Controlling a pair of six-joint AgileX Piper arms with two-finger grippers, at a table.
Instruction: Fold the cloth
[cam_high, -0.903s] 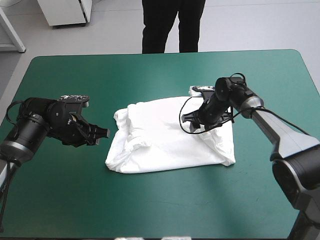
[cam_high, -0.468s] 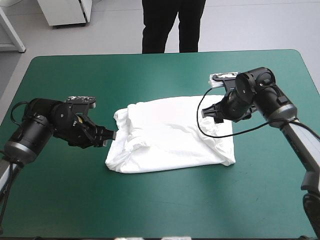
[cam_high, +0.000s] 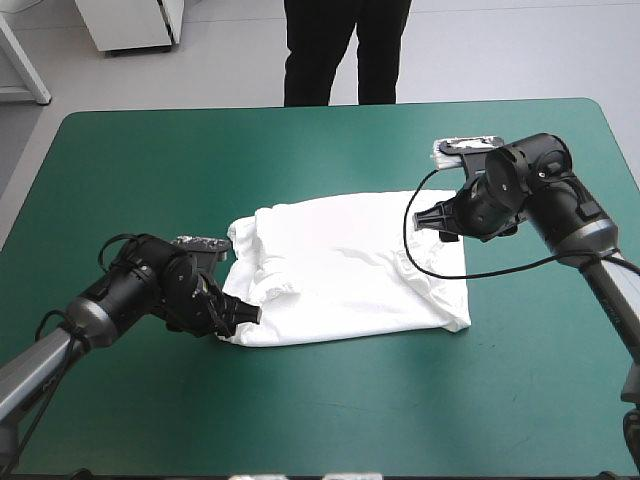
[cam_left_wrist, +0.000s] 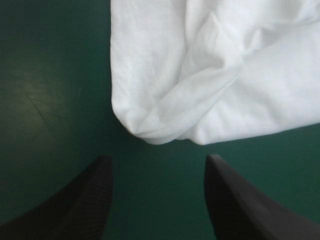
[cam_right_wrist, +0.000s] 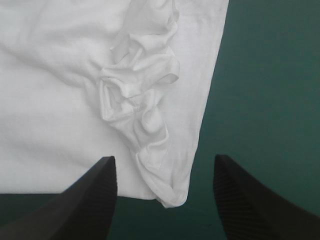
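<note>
The white T-shirt (cam_high: 340, 270) lies as a loosely folded bundle in the middle of the table. My left gripper (cam_high: 248, 314) sits low at its front-left corner. In the left wrist view that gripper (cam_left_wrist: 157, 162) is open, and the shirt's rounded corner (cam_left_wrist: 150, 132) lies just ahead of its fingers without touching them. My right gripper (cam_high: 428, 218) hovers over the shirt's far right edge. In the right wrist view it (cam_right_wrist: 164, 159) stands open above a crumpled ridge (cam_right_wrist: 137, 95) of the T-shirt (cam_right_wrist: 60, 110), near a corner.
Bare teal-green cover (cam_high: 330, 400) surrounds the shirt on every side, with the widest stretch toward the table's left edge.
My left arm has swung in and toward the front, from beside the shirt's left edge to its front-left corner. The right gripper has drawn back from the shirt's middle to its far right edge.
</note>
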